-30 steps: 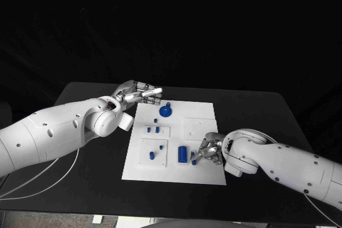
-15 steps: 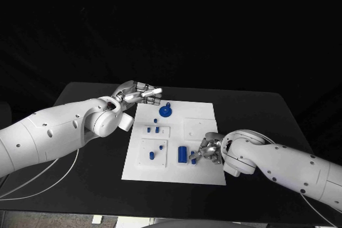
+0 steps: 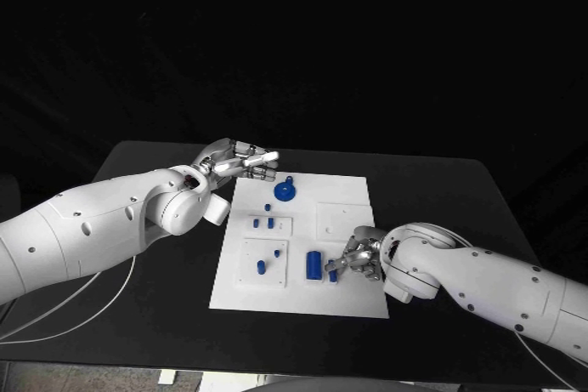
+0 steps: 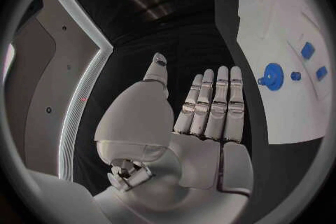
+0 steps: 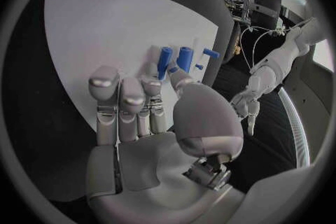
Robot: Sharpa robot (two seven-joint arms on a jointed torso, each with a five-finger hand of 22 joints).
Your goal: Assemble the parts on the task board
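The white task board (image 3: pixel 300 298) lies mid-table. My right hand (image 3: pixel 355 258) rests low over its near right part. Its thumb and a finger are apart above a slim blue peg (image 5: pixel 164 60), seen in the head view at the fingertips (image 3: pixel 332 273). A thicker blue cylinder (image 3: pixel 315 264) lies just beside that peg (image 5: pixel 184 57). A round blue part with a knob (image 3: pixel 285 192) sits at the far end of the board (image 4: pixel 271 75). My left hand (image 3: pixel 239 162) hovers by the board's far left corner, its fingers (image 4: pixel 213 101) straight and holding nothing.
Small blue pegs (image 3: pixel 262 223) stand in the board's left middle, and two more blue pieces (image 3: pixel 260 264) lie on a raised square below them. Another raised white square (image 3: pixel 344 219) sits on the board's right side. Black table (image 3: pixel 160 171) surrounds the board.
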